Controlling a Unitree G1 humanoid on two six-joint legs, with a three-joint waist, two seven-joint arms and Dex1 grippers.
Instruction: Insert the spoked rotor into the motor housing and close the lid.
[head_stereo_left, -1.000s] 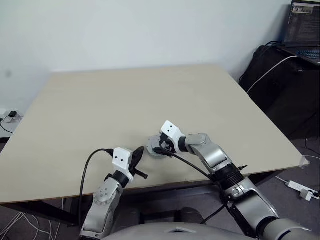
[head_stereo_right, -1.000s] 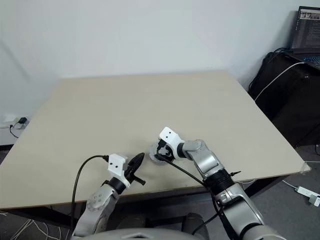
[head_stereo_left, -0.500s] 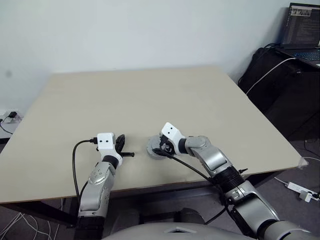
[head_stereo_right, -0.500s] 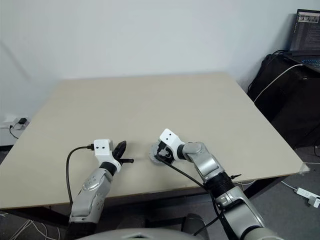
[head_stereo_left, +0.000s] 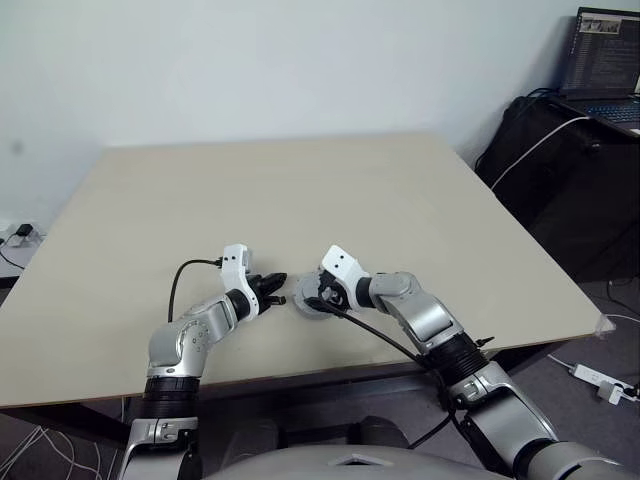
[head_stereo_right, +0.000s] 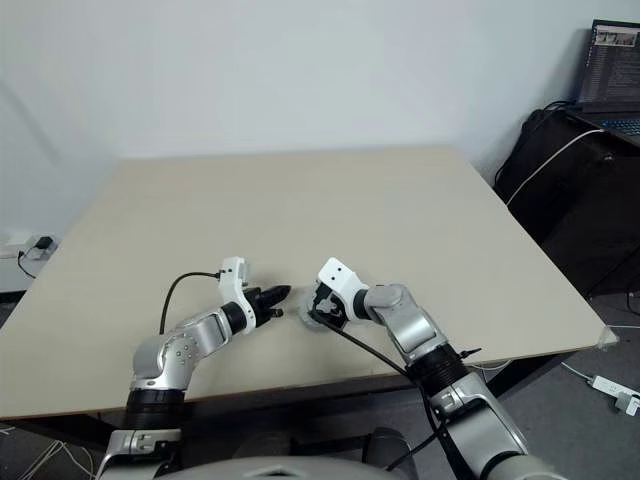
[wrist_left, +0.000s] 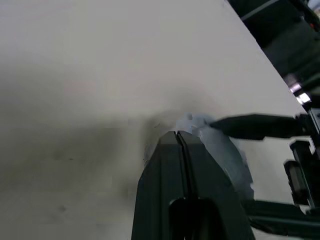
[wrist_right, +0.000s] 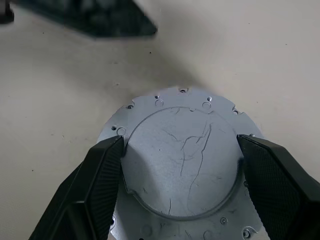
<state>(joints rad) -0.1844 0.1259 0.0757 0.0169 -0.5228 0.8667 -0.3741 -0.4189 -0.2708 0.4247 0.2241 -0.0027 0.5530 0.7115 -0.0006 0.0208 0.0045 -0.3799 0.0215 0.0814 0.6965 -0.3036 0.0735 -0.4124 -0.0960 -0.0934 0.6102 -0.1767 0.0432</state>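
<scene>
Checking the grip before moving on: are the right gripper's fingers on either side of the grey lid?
Yes, its two black fingers flank the round grey lid.

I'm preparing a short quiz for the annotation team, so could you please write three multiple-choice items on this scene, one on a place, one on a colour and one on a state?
1. Where on the table is the lid?
A. near the front edge
B. at the far edge
C. at the far left corner

2. What colour is the lid's upturned face?
A. copper-brown
B. plain grey
C. black

3. How does the left gripper stand?
A. wide open
C. shut on a cable
B. shut with nothing held

Answers:
1 A, it lies at the right gripper close to the table's near edge.
2 B, the right wrist view shows smooth scratched grey metal.
3 B, the left wrist view shows its fingers pressed together, empty.
</scene>
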